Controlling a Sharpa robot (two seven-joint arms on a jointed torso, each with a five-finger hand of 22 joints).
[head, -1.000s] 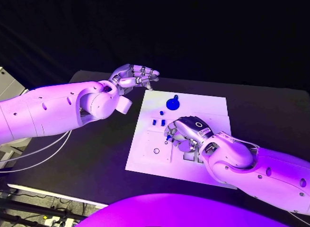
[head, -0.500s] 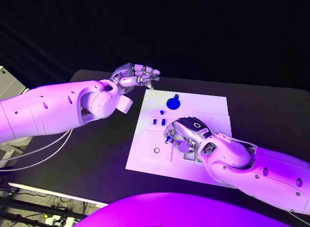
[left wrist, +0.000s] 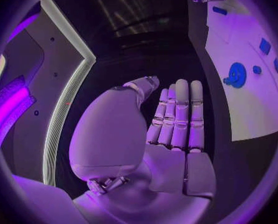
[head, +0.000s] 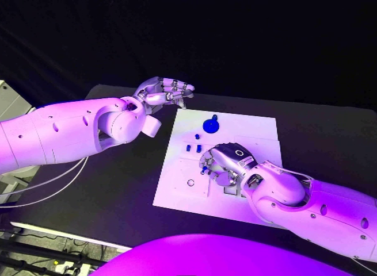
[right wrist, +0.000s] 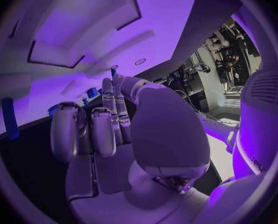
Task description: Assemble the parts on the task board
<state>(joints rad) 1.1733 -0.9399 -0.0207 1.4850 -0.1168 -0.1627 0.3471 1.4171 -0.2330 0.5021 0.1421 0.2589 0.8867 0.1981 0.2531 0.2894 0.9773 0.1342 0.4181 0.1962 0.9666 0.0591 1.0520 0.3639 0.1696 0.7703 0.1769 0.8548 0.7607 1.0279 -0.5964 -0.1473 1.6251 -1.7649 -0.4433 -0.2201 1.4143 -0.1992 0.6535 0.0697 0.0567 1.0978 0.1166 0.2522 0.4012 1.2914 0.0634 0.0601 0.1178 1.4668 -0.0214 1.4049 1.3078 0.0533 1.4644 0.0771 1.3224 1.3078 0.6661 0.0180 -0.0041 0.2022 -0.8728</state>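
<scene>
Two hands work over a black bench (head: 113, 190). The left hand (head: 163, 92) hangs above the bench just off the task board's (head: 176, 190) 11 o'clock corner, fingers (left wrist: 176, 114) straight and side by side, holding nothing. The right hand (head: 224, 165) lies low over the middle of the board, fingers (right wrist: 101, 129) curled downward; whether it has hold of a part I cannot tell. A round blue gear-like part (head: 210, 125) sits toward 12 o'clock on the board, with a small blue knob (head: 197, 136) and two small upright blue pieces (head: 193, 148) between it and the right hand. A small ring-shaped hole (head: 190, 183) marks the board near 8 o'clock.
</scene>
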